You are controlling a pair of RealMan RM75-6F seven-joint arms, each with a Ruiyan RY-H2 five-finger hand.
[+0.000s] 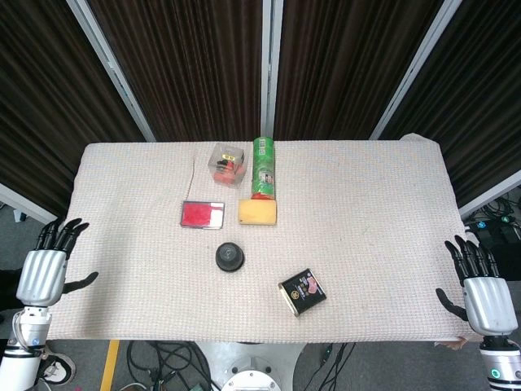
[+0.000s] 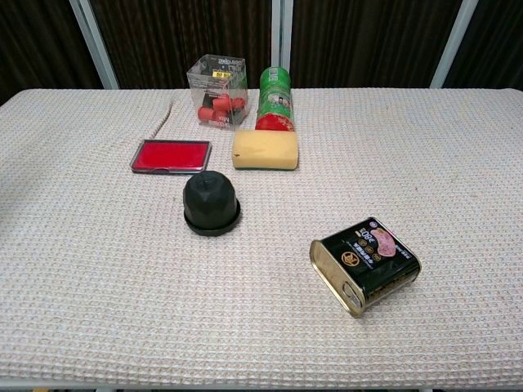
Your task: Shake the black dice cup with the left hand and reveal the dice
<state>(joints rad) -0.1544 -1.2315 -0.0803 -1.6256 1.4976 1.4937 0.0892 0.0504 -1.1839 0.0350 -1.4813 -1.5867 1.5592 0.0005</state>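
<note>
From the head view, I have both hands parked off the counter (image 1: 122, 244) edges, left hand (image 1: 45, 273) and right hand (image 1: 484, 297) empty with fingers spread, leaving my reach clear. The cup (image 1: 229, 257) sits mid-counter, untouched.

From the chest view, the cup (image 2: 211, 202) is a faceted matte dome on a flanged base, near a glossy tin (image 2: 365, 263), on waffle-weave cloth.

Centre: I see the cup (image 2: 212, 202) on the table (image 2: 458, 163).
Behind cup: tray (image 2: 172, 156) left, sponge (image 2: 265, 150) right.
Back row: box (image 2: 218, 79) left of can (image 2: 275, 99).
Right front: tin (image 2: 365, 263).
</note>
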